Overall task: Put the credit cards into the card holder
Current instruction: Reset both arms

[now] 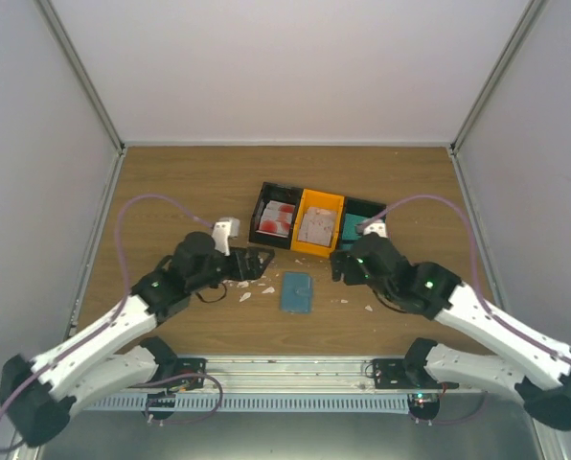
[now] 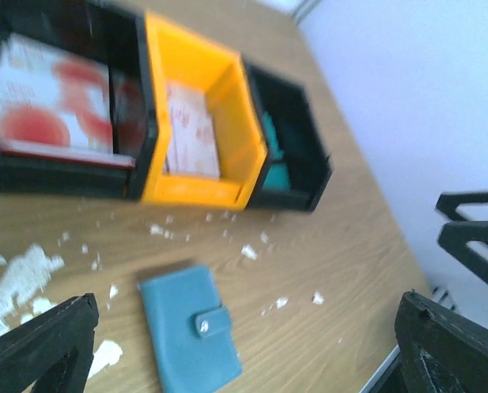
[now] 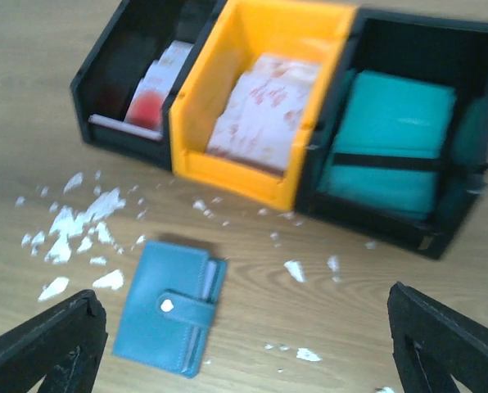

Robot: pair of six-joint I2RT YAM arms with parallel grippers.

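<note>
Both claws stand wide apart and hold nothing. On my left wrist camera the left gripper [image 1: 259,262] shows only its two black fingers [image 2: 43,348] at the bottom corners, with the card holder on the table [image 2: 334,246] between them; the right gripper [image 1: 336,266] looks the same on its own camera. The card holder [image 1: 296,292] lies flat on the table between the two claws, touching neither, closed with its snap tab fastened. The right wrist view catches a pale edge along the holder's right side, which the overhead view is too small to show. White scraps [image 3: 72,225] litter the wood to its left. Just beyond it sits the row of bins [image 1: 319,222]. The credit cards [image 2: 51,102] rest in the right black bin. Only the right wrist camera shows the teal cards [image 3: 387,139] in the right bin clearly.
</note>
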